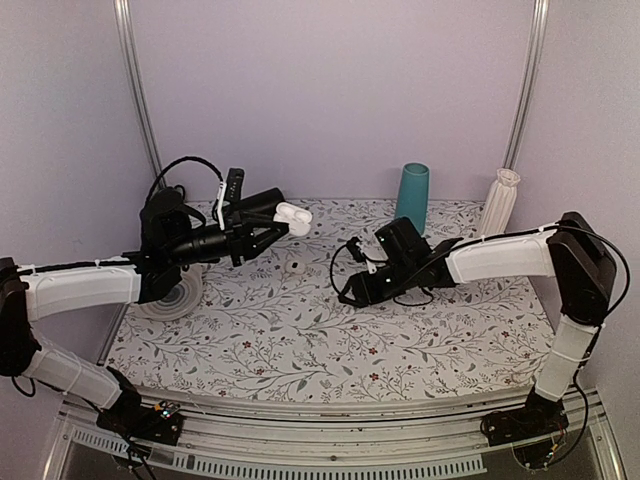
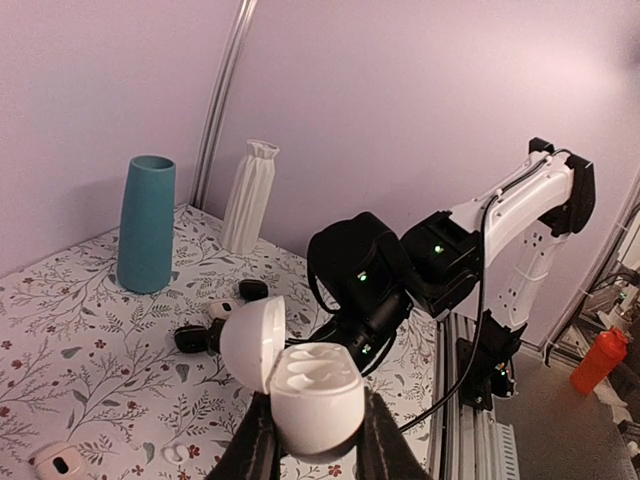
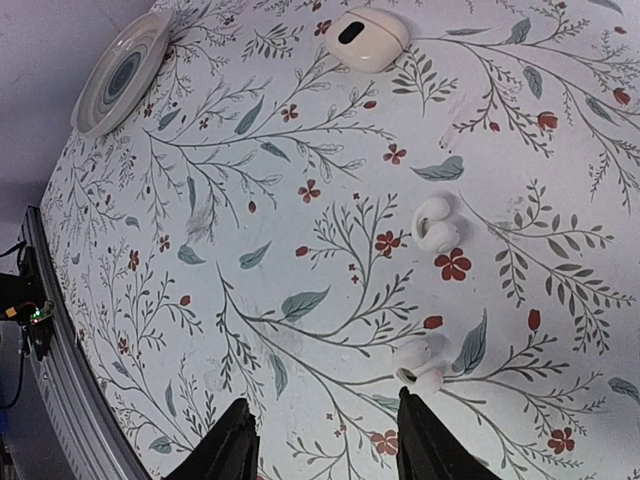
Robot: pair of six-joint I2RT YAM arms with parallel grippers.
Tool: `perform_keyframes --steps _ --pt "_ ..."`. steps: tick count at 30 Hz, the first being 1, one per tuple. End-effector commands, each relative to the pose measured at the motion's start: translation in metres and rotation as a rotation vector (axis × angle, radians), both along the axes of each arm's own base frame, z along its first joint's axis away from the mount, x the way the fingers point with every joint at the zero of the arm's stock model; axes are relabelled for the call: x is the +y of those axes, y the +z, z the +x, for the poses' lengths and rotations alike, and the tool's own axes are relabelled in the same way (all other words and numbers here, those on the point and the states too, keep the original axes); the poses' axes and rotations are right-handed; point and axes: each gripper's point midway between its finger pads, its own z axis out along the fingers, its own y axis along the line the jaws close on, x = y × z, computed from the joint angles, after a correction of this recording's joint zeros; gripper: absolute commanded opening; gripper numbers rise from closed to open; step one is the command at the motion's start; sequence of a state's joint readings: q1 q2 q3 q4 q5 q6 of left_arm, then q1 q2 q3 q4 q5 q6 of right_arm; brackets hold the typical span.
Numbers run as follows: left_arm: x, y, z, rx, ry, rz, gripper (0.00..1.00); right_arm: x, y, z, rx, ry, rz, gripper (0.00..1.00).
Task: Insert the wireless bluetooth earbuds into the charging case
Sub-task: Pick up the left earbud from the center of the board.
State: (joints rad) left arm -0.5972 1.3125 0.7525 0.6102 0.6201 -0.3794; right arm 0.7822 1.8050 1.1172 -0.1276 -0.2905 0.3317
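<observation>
My left gripper (image 1: 283, 222) is shut on the white charging case (image 1: 291, 214) and holds it in the air above the back left of the table. In the left wrist view the case (image 2: 318, 400) sits between my fingers (image 2: 385, 450) with its lid (image 2: 252, 342) swung open to the left and its moulded wells empty. Two white earbuds (image 3: 437, 222) (image 3: 420, 363) lie on the floral tablecloth under my right gripper (image 3: 325, 450), which is open and empty, with the nearer earbud just off its right fingertip. In the top view the right gripper (image 1: 362, 283) hovers at mid-table and hides the earbuds.
A small white round piece with a dark centre (image 1: 296, 267) (image 3: 368, 38) lies between the arms. A grey plate (image 1: 170, 298) is at the left. A teal vase (image 1: 411, 197) and a white ribbed vase (image 1: 500, 202) stand at the back. Small black lumps (image 2: 190, 338) lie near the right arm.
</observation>
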Motion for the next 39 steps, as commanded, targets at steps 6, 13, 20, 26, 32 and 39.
perform_keyframes --steps 6,13,20,26,32,39 --pt "0.006 0.013 -0.003 -0.027 -0.008 -0.029 0.00 0.022 -0.016 0.034 0.026 -0.050 -0.053 0.36" --pt "0.007 0.014 -0.003 -0.020 -0.005 -0.035 0.00 0.034 -0.018 0.043 0.046 -0.081 -0.017 0.34" --pt "0.007 0.017 -0.003 -0.020 -0.006 -0.037 0.00 0.039 -0.036 0.052 0.005 -0.035 -0.084 0.31" --pt "0.010 0.016 -0.003 -0.018 0.002 -0.033 0.00 0.040 -0.041 0.056 -0.025 -0.013 -0.132 0.31" --pt "0.011 0.018 -0.004 -0.020 0.000 -0.034 0.00 0.043 -0.042 0.058 -0.031 -0.001 -0.138 0.31" --pt "0.011 0.019 -0.003 -0.019 -0.002 -0.033 0.00 0.047 -0.042 0.058 -0.035 0.011 -0.136 0.31"
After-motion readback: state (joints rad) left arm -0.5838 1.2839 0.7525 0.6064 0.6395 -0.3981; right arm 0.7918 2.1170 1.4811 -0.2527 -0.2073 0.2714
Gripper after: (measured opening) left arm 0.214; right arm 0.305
